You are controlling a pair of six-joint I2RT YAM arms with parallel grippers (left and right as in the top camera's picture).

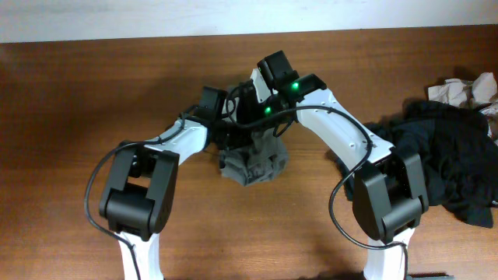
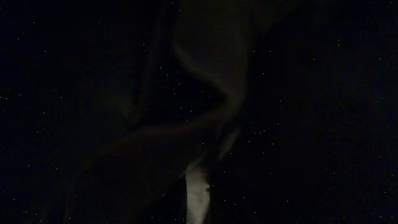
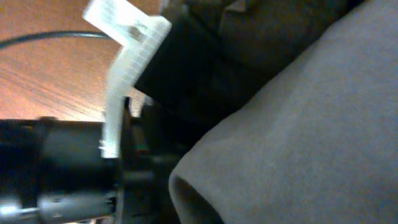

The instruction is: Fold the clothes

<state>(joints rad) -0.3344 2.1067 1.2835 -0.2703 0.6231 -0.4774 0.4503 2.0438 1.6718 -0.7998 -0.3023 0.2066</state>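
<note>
The grey-olive shorts [image 1: 254,162] hang in a bunched lump at the table's middle, under both wrists. My left gripper [image 1: 230,118] and right gripper [image 1: 258,123] are close together, the left low in the bundle and the right at its top, and their fingertips are buried in the cloth. The right seems shut on the shorts; the left is slightly open. The left wrist view is almost black, with fabric against the lens and only a pale strip of shorts lining [image 2: 198,190] showing. In the right wrist view the shorts [image 3: 311,124] fill the right side and hide my own fingers.
A heap of black garments [image 1: 451,167] lies at the right edge, with a crumpled pale cloth [image 1: 467,89] behind it. Bare wooden table [image 1: 78,93] surrounds the arms. The left arm's black and white wrist [image 3: 134,56] sits close in the right wrist view.
</note>
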